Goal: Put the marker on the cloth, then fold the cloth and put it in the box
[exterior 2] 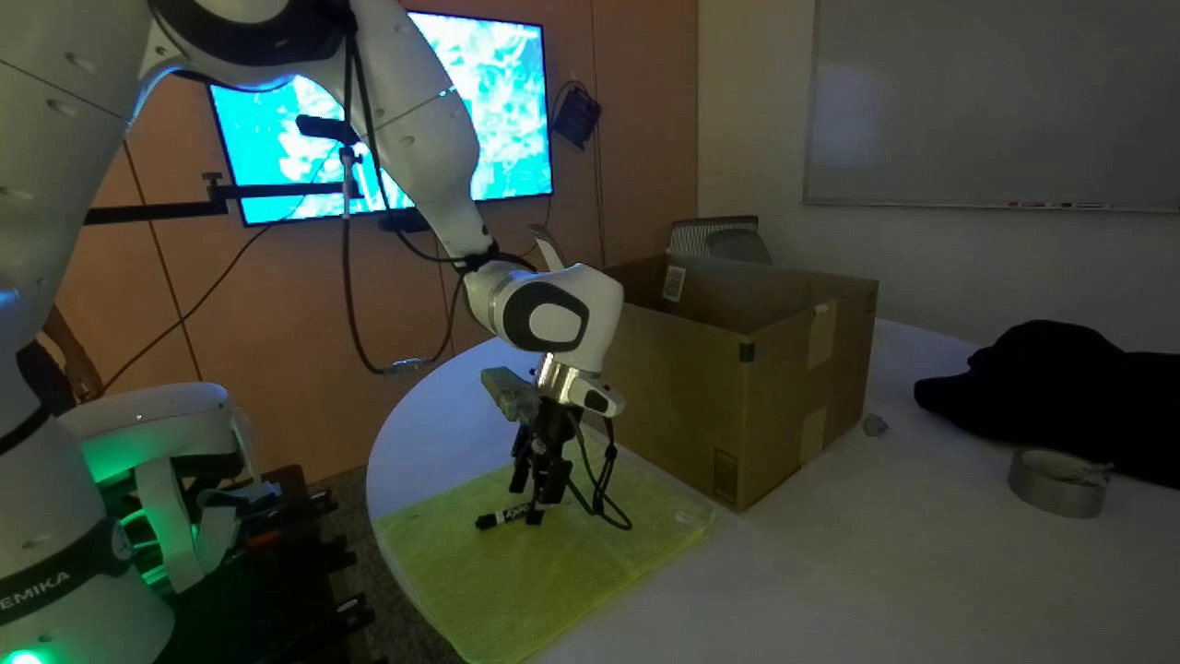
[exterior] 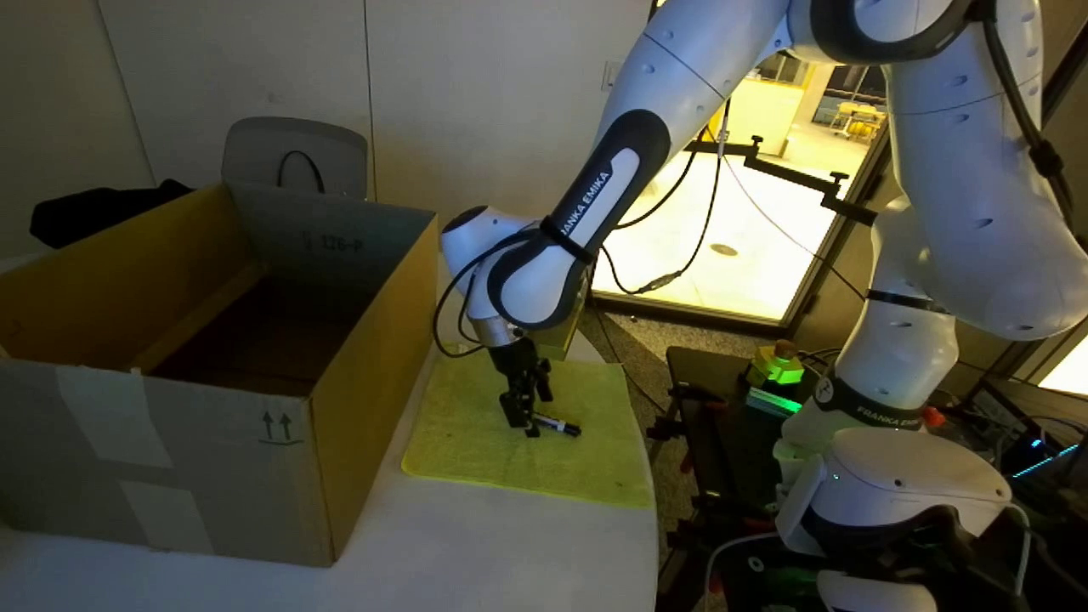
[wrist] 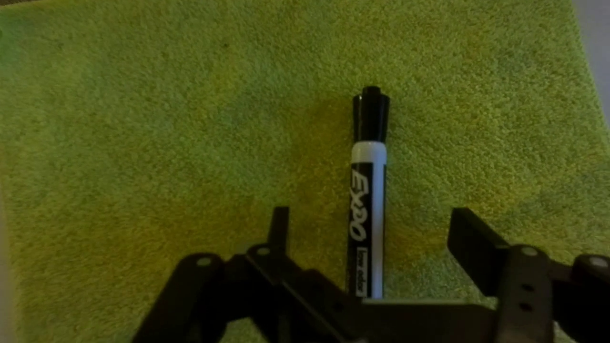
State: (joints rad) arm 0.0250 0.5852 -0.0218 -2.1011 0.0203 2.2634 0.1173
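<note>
On the white table (exterior: 484, 552), the yellow-green cloth (exterior: 510, 456) is spread out flat, and the marker (wrist: 369, 190) lies on it, its black cap toward twelve o'clock in the wrist view and its lower end hidden behind the gripper (wrist: 370, 218). The jaws stand wide apart on either side of the marker, one finger at about eight o'clock from it and the other at about four; cloth shows between each finger and the barrel, so nothing is gripped. Seen in an exterior view, the cap points between three and four o'clock, and the robot arm (exterior: 680, 76) hangs over the cloth from one o'clock. Just past nine o'clock from the cloth there, close beside its edge, stands the brown cardboard box (exterior: 229, 455), upright and open at the top, with small black arrows printed on its near wall; its shadowed floor is too dark to make out. Beyond the box, toward one o'clock, shows a grey chair back (exterior: 293, 136). In an exterior view, black fabric (exterior 2: 1060, 397) lies at three o'clock from the box, with a grey roll (exterior 2: 1057, 489) near it at the fabric's six o'clock. A lit screen (exterior 2: 509, 101) hangs near ten o'clock from the box, and a whiteboard (exterior 2: 996, 101) between one and two.
</note>
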